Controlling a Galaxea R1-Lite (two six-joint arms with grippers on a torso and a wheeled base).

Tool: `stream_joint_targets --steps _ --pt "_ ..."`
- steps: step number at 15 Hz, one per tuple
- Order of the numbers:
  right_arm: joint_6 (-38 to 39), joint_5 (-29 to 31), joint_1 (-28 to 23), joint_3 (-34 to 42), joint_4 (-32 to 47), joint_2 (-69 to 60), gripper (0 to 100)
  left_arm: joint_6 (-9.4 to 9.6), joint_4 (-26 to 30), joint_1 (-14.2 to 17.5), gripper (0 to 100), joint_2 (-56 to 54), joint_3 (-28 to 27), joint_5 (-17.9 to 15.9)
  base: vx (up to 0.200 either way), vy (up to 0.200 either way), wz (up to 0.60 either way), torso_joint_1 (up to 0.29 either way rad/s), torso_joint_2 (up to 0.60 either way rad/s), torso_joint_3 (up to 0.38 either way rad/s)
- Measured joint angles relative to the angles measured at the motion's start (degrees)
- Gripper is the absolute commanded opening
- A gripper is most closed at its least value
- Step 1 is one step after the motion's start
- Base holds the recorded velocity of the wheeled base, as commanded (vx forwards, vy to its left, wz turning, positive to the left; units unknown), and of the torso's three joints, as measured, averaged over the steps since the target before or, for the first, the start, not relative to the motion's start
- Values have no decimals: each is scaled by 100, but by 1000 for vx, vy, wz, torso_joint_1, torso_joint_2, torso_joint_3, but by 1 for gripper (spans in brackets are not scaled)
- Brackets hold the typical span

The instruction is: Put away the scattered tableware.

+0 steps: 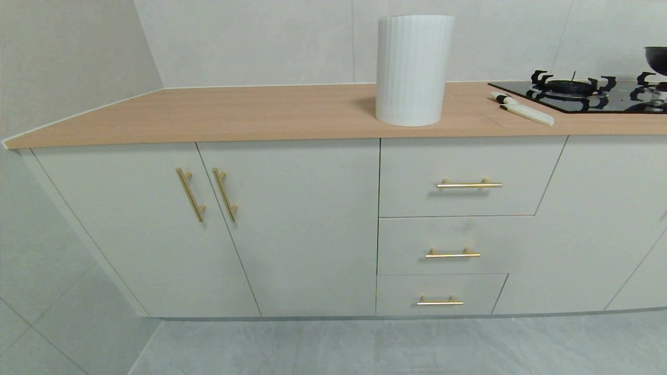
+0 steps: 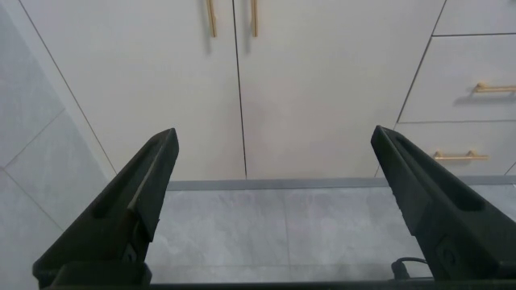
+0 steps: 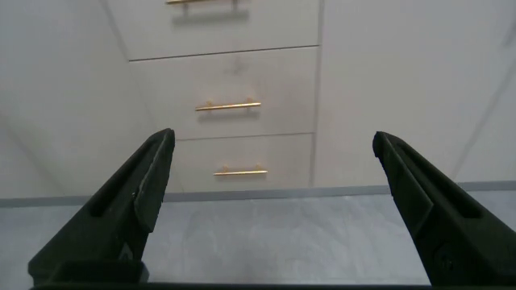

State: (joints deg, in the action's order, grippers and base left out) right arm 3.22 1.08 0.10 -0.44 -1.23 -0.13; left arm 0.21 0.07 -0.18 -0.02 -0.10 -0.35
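A white knife with a dark band on its handle [image 1: 521, 109] lies on the wooden countertop [image 1: 234, 112], just left of the black stove. A tall white ribbed cylinder holder [image 1: 413, 69] stands upright on the counter, left of the knife. My left gripper [image 2: 274, 141] hangs low in front of the cabinet doors, open and with nothing between its fingers. My right gripper [image 3: 274, 141] is also low, facing the lower drawers, open and holding nothing.
A black gas stove [image 1: 589, 94] sits at the counter's right end with a dark pot [image 1: 656, 57] at the view's edge. Below are two doors with gold handles [image 1: 208, 194] and three shut drawers [image 1: 458, 219]. Grey tiled floor lies in front.
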Motion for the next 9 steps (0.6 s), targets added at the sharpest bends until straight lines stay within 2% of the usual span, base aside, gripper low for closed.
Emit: stream_joint_targets --steps 1,3,6,9 --pt "-144 283 -5 6 85 0 100 11 2 0 100 0 0 -2 0 0 0 0 0 0" --pt "-290 59 -5 13 126 0 100 6 0 0 100 0 0 -7 0 0 0 0 0 0" --pt "-295 24 -2 22 134 -2 100 11 -2 0 100 0 0 -9 0 0 0 0 0 0" --pt "-289 20 0 26 144 -2 100 6 -5 0 100 0 0 -9 200 0 0 4 -1 4"
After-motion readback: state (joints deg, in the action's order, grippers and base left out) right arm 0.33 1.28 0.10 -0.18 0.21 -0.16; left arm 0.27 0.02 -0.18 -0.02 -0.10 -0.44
